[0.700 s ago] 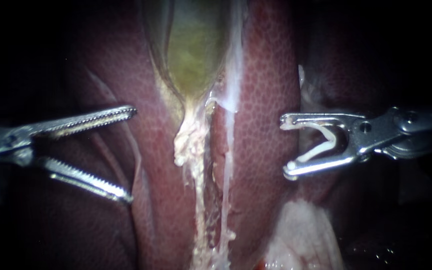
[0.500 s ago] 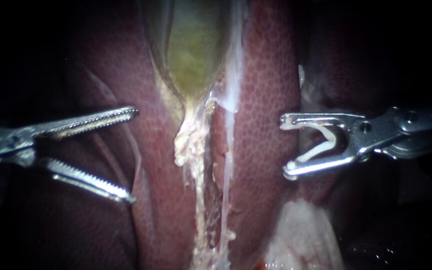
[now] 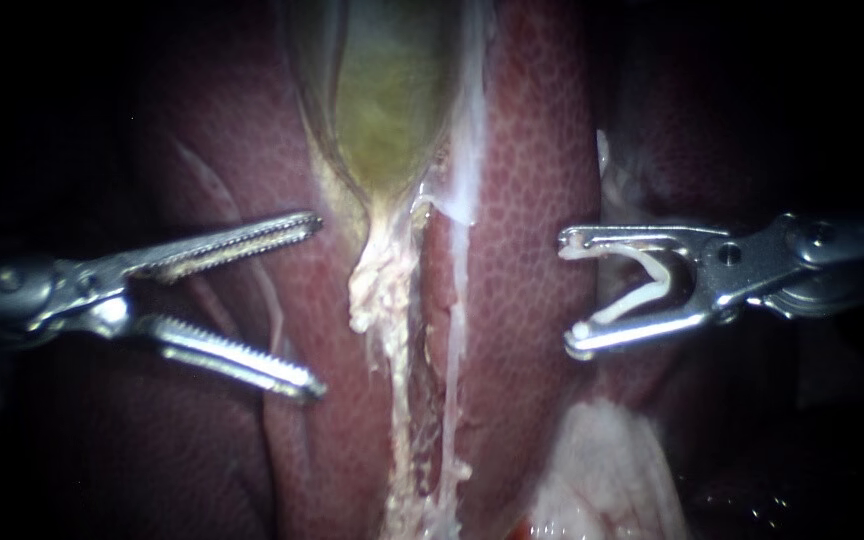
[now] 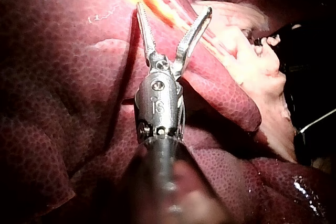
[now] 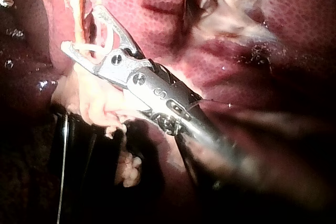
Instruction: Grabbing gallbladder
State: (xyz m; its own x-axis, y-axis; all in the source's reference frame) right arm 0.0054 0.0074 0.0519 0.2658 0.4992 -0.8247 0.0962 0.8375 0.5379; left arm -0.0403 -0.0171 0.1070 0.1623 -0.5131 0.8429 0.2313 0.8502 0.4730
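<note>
Two instruments, gallbladder [image 3: 387,110] upper centre: my left instrument [image 3: 317,305] centre-left, jaws spread, empty; my right instrument [image 3: 568,294] centre-right, gripping white clip [image 3: 657,290].

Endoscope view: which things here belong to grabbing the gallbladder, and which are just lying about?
For the job:
- gallbladder, the greenish sac at top middle
- left instrument, jaws open, short of the gallbladder

Just there:
- right instrument, off to the side, a white clip held between its jaws
- liver, on both sides of the gallbladder
</note>
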